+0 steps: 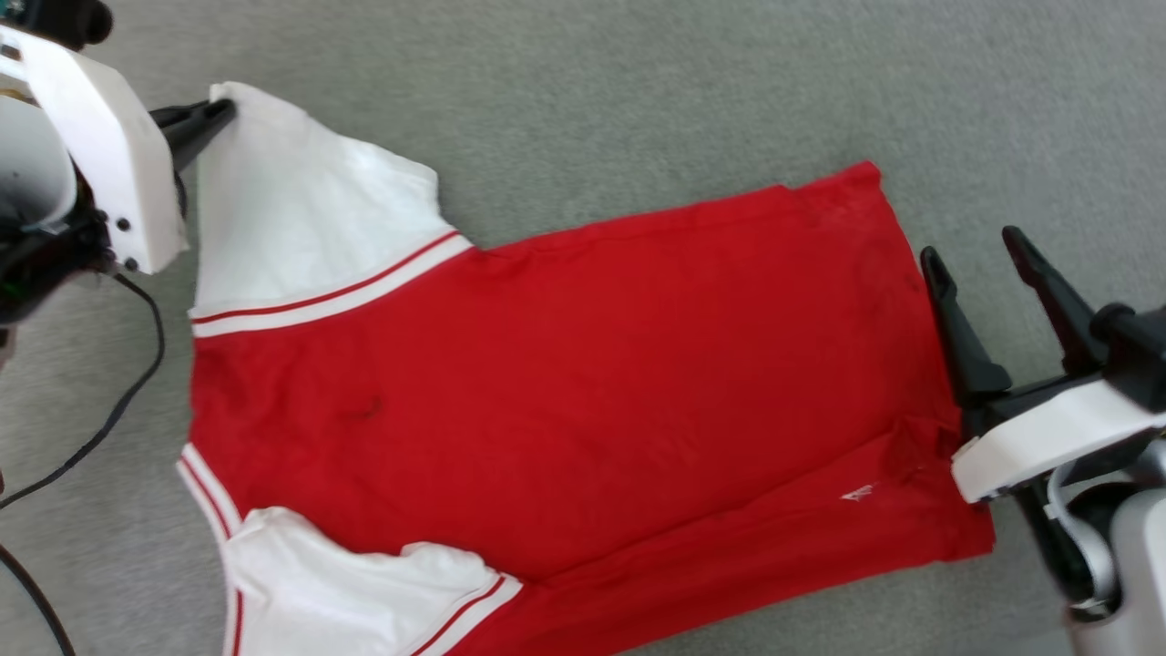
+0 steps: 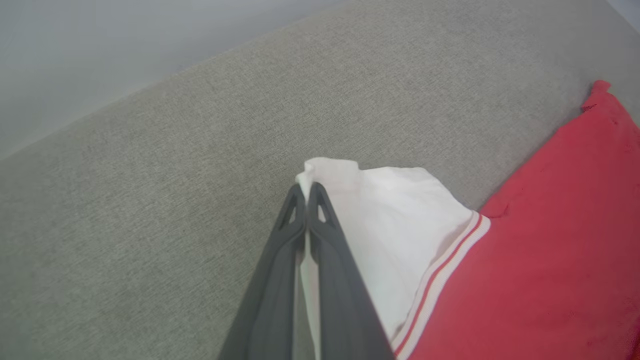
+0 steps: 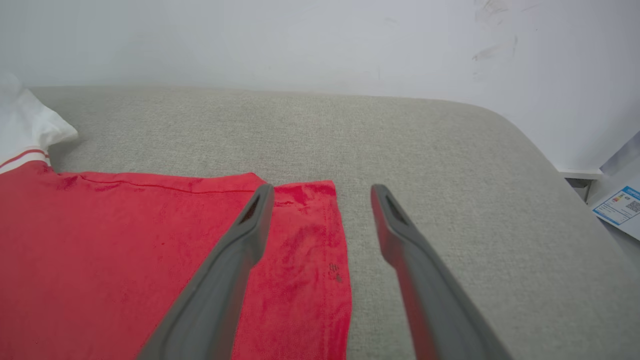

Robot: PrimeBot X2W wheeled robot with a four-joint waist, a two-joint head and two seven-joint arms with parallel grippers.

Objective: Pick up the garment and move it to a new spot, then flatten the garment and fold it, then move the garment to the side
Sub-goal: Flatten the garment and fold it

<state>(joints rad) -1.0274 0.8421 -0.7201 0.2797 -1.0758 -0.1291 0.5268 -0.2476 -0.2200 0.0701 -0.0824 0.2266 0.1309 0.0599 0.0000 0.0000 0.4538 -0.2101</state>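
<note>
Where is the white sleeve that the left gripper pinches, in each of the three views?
Head view: white sleeve at upper left, its tip in the left gripper.
Left wrist view: centre, right of the shut fingers.
Right wrist view: far left edge.
Shared landmark: the striped trim at the sleeve's seam.

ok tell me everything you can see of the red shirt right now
The garment is a red jersey-like shirt with short white sleeves and red-and-white striped trim, of soft cloth. It lies spread mostly flat on the grey fabric surface, plain side up, with a fold along its near side. The left gripper is shut on the far sleeve's tip; the open right gripper stands over the hem edge.
</note>
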